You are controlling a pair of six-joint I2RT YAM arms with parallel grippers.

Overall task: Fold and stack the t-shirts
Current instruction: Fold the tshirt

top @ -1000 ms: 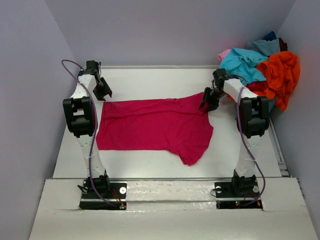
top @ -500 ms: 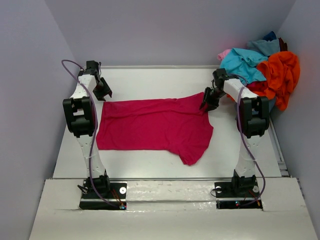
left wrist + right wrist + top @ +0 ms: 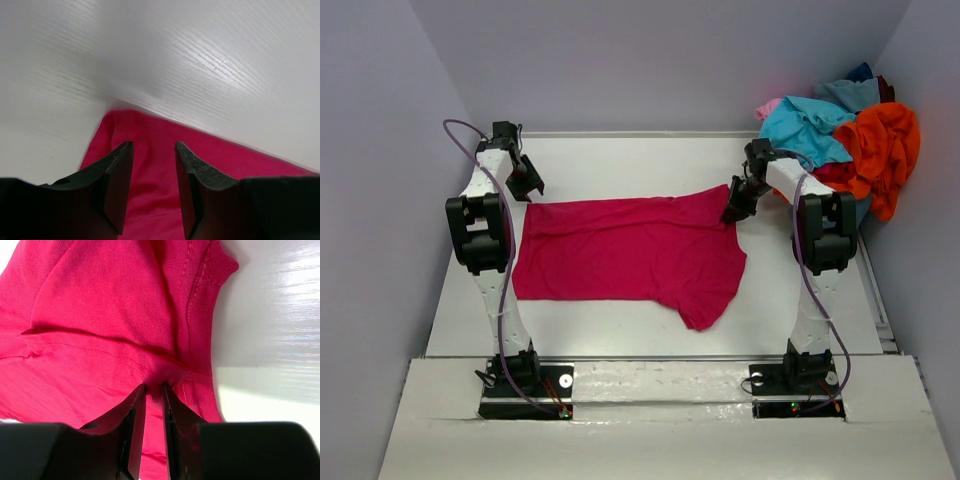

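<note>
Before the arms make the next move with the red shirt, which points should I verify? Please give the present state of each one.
1. Right gripper holds cloth: ok, a pucker of the crimson t-shirt is pinched between its tips.
2. Left gripper holds the shirt's far left corner: not ok, its jaws are open and the corner lies on the table beneath them.
3. Shirt spread flat: ok, mostly, with some creases beside the right grip.
4. Pile of other shirts apart from the crimson one: ok, it sits at the far right corner.
5. Right pinch takes both layers: cannot tell.
</note>
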